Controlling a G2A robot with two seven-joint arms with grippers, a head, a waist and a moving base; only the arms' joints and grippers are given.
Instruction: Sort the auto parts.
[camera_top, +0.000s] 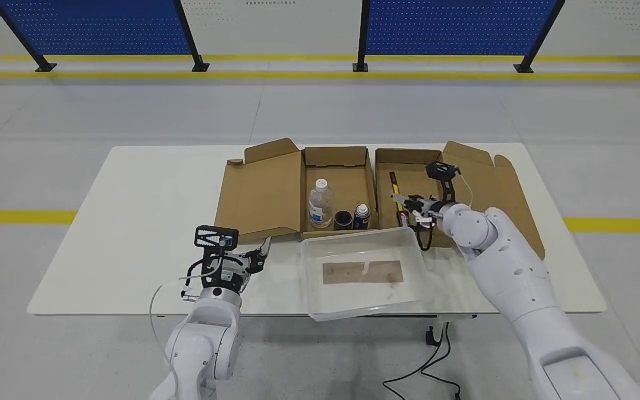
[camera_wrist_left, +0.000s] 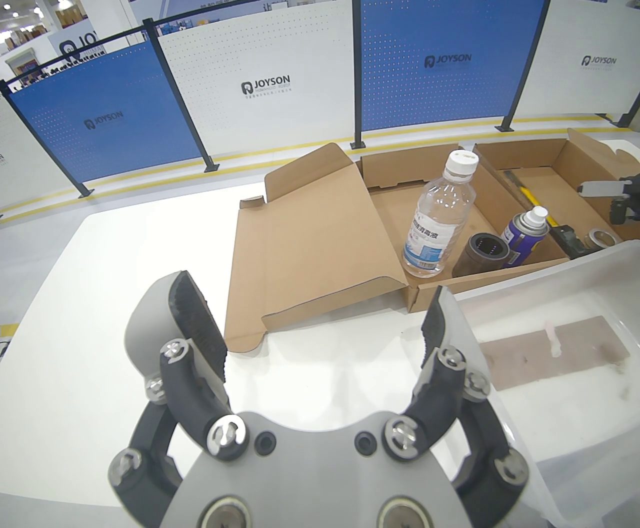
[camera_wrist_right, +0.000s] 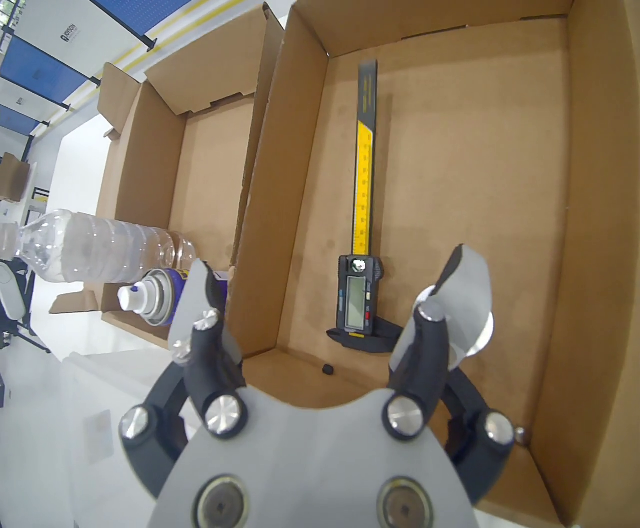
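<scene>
The caliper (camera_wrist_right: 364, 200) lay flat on the floor of the cardboard box (camera_top: 338, 155), in the compartment on the robot's right side, its yellow beam running towards the box's back wall and its display head near the front wall. It looked stiff, slim and fairly light, but low against the cardboard, so fingers would probably have to pinch across the narrow beam just beyond the display head. The screen itself seemed the part to spare, and the smooth beam could slip.

The right gripper (camera_wrist_right: 332, 267) hung over that compartment above the display head, its fingers (camera_wrist_right: 467, 280) spread wide and holding nothing. A metal ring (camera_wrist_left: 600, 237) sat by the box's front wall close to one finger; whether they touched could not be told.

The left gripper (camera_wrist_left: 311, 287) hovered over the counter (camera_top: 130, 220) in front of the box's open left flap, fingers also wide and empty. In the box's other compartment stood a bottle (camera_wrist_left: 437, 220), a spray can (camera_wrist_left: 525, 232) and a black cylinder (camera_wrist_left: 482, 252). A clear tray (camera_top: 312, 280) sat just in front of the box.
</scene>
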